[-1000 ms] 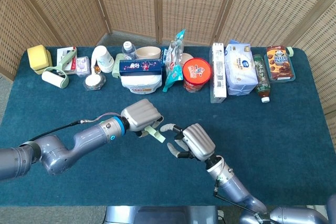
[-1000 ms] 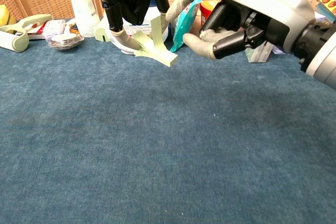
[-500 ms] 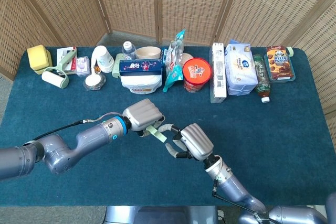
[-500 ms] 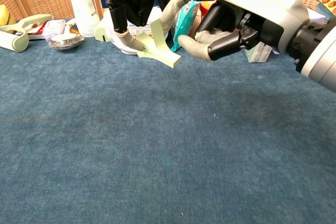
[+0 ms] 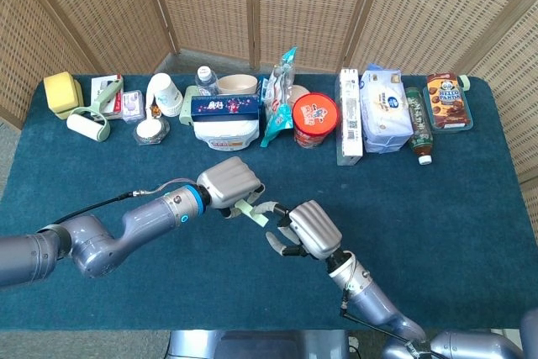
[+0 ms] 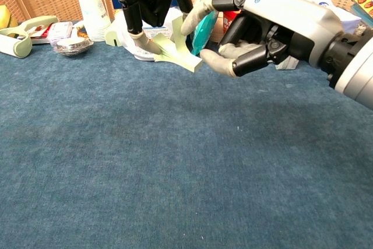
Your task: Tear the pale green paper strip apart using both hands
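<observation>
While the left hand (image 5: 229,186) holds one end of the pale green paper strip (image 6: 175,52) above the bench (image 5: 437,208), the right hand (image 5: 304,229) is in much the same place as a second ago, and its fingertips (image 6: 192,20) are just beside the free end of the strip. The thumb and one finger stand close to the end, half closed, but it cannot be told whether they already press it. This probably means that the second grasp is almost made, but it cannot be told whether the tearing itself is begun, because the strip looks forked, with separate flaps at the left hand's end. The left hand is closed on the strip, with its fingers curled around the near end. The strip hangs in the air between the two hands, at the middle of the bench and in front of the row of packages. Its long axis runs from the left hand toward the right hand, and the free end points slightly down.
</observation>
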